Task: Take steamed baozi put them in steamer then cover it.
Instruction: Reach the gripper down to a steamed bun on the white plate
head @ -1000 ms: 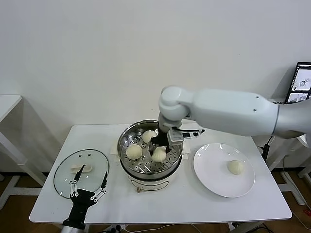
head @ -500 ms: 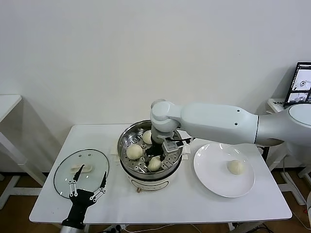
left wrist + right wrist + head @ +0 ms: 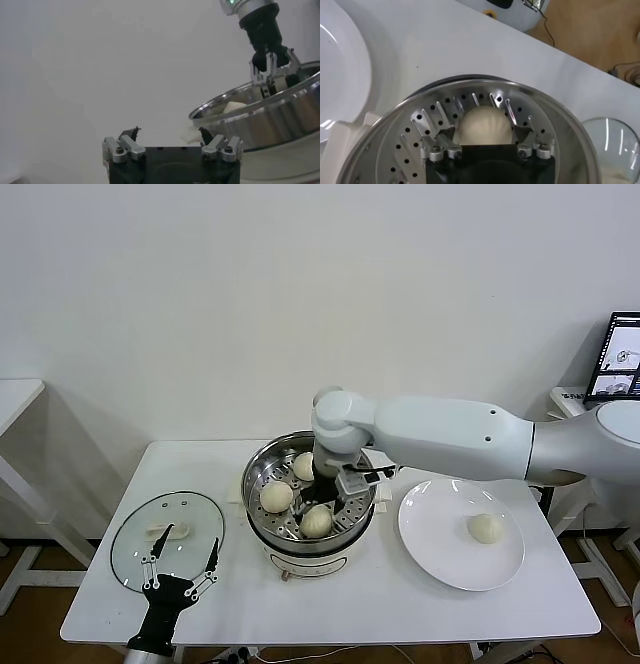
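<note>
The steamer point(image 3: 258, 522) stands mid-table. It holds three baozi: one at the back point(image 3: 304, 465), one on the left point(image 3: 276, 496) and one at the front point(image 3: 317, 522). My right gripper point(image 3: 320, 504) is inside the steamer just above the front baozi. In the right wrist view it point(image 3: 484, 131) is open, with its fingers on either side of that baozi point(image 3: 485, 125) resting on the perforated tray point(image 3: 405, 150). A fourth baozi point(image 3: 486, 528) lies on the white plate point(image 3: 440, 549). My left gripper point(image 3: 192, 536) waits open over the glass lid point(image 3: 135, 549).
The lid lies flat at the table's front left, with its white handle point(image 3: 160, 532). The plate is to the right of the steamer. From the left wrist view the steamer wall point(image 3: 270, 122) and the right gripper point(image 3: 270, 70) show. A monitor point(image 3: 622, 354) stands at far right.
The right gripper carried a baozi down to the front of the tray, set it there and opened around it. The left arm has not moved.
</note>
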### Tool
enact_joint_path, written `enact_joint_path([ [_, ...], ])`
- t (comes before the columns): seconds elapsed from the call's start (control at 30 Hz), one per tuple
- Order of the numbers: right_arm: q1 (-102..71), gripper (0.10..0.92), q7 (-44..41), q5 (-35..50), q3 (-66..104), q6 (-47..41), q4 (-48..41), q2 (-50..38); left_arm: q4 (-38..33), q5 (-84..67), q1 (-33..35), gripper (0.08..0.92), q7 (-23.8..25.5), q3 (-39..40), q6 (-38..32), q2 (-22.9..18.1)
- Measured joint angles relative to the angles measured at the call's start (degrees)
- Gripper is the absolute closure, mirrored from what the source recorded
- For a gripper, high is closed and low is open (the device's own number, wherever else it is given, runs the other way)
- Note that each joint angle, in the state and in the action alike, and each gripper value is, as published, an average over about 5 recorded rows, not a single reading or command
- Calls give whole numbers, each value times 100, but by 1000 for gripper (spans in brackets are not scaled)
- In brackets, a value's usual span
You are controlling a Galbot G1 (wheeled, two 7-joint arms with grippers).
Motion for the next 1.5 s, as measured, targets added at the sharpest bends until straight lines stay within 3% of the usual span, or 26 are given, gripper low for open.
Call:
enact_joint_path([
  [0.23, 239, 203, -365, 906, 370, -555, -382, -477, 9, 3, -40, 177, 2, 31, 21, 6],
  [0.67, 91, 203, -1023, 2718, 371, -2979, -1781, -1866, -30, 12, -39, 177, 3, 16, 51, 18],
  [1.07, -843, 203, -978, 2943, 374, -4076, -2421, -2710, -35, 29, 30, 177, 3, -42, 54, -1],
  [1.5, -1554, 203, -699, 2921, 417, -4511, -2594, -2931, -30, 31, 40, 177, 3, -42, 51, -15],
])
